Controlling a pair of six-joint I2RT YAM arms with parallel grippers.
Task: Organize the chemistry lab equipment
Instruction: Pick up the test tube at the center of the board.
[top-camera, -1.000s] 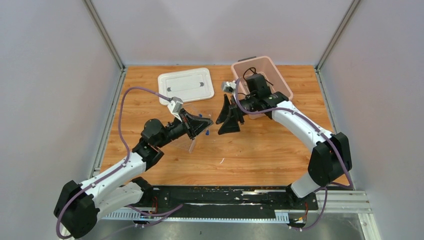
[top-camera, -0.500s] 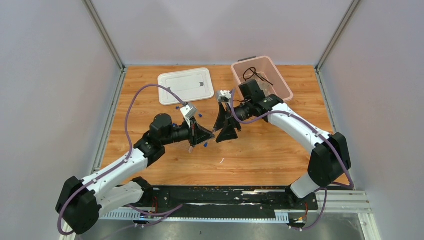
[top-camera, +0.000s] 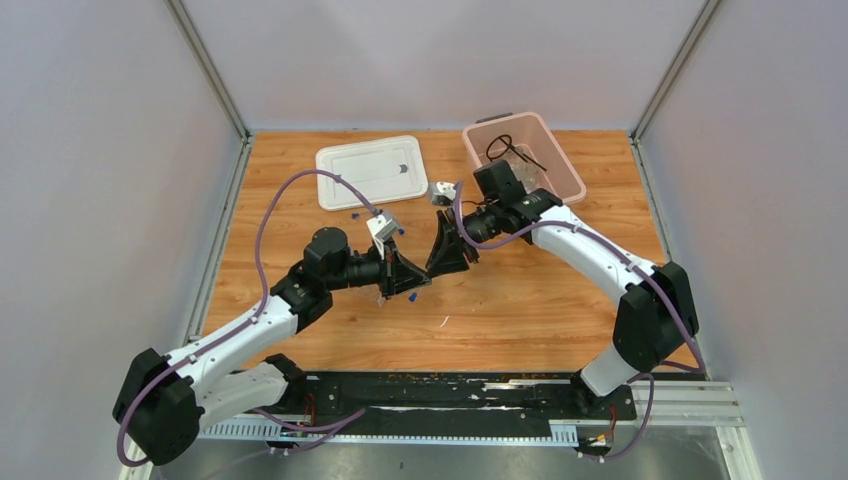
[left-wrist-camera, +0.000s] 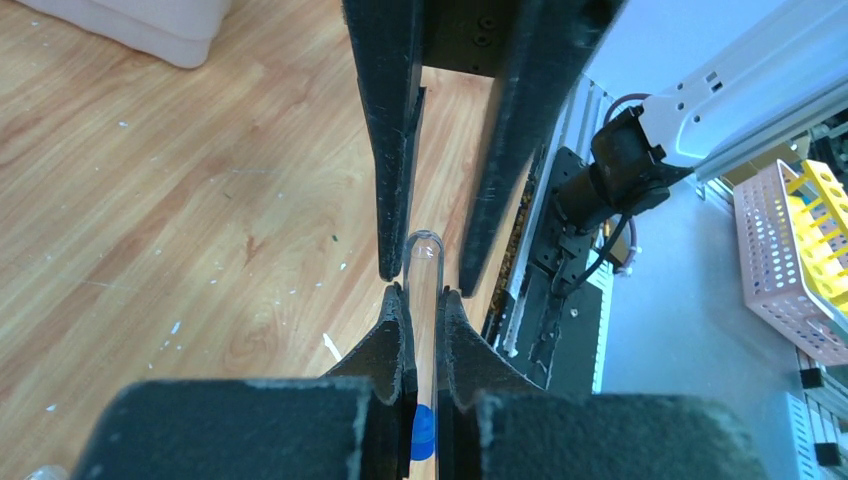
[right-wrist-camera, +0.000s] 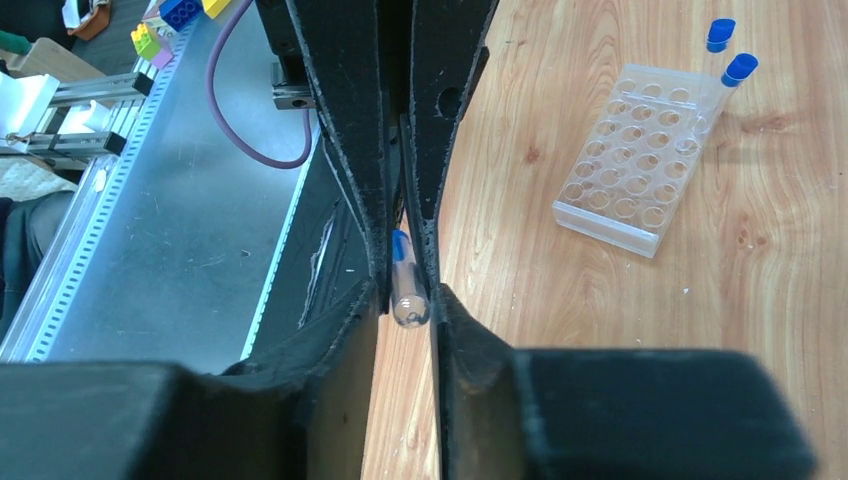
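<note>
My left gripper (left-wrist-camera: 424, 295) is shut on a clear blue-capped tube (left-wrist-camera: 424, 270), with the cap (left-wrist-camera: 424, 435) behind the pads and the round end sticking out forward. My right gripper (right-wrist-camera: 408, 295) faces it tip to tip, and its jaws stand narrow on either side of that round end (right-wrist-camera: 409, 303), with a thin gap on one side. From above, both grippers (top-camera: 418, 283) (top-camera: 435, 262) meet over the middle of the table. A clear tube rack (right-wrist-camera: 630, 190) lies flat nearby, with two blue-capped tubes (right-wrist-camera: 735, 65) at its far corner. The black wire tripod (top-camera: 505, 148) is in the pink bin.
The pink bin (top-camera: 570, 175) stands at the back right and its white lid (top-camera: 372, 170) lies at the back left. Loose blue-capped tubes (top-camera: 355, 213) lie on the wood near the left arm. Grey walls close off three sides.
My right gripper stayed close to the left gripper's tips and narrowed its jaws around the tube's end. The left gripper sank slightly, still holding the tube.
</note>
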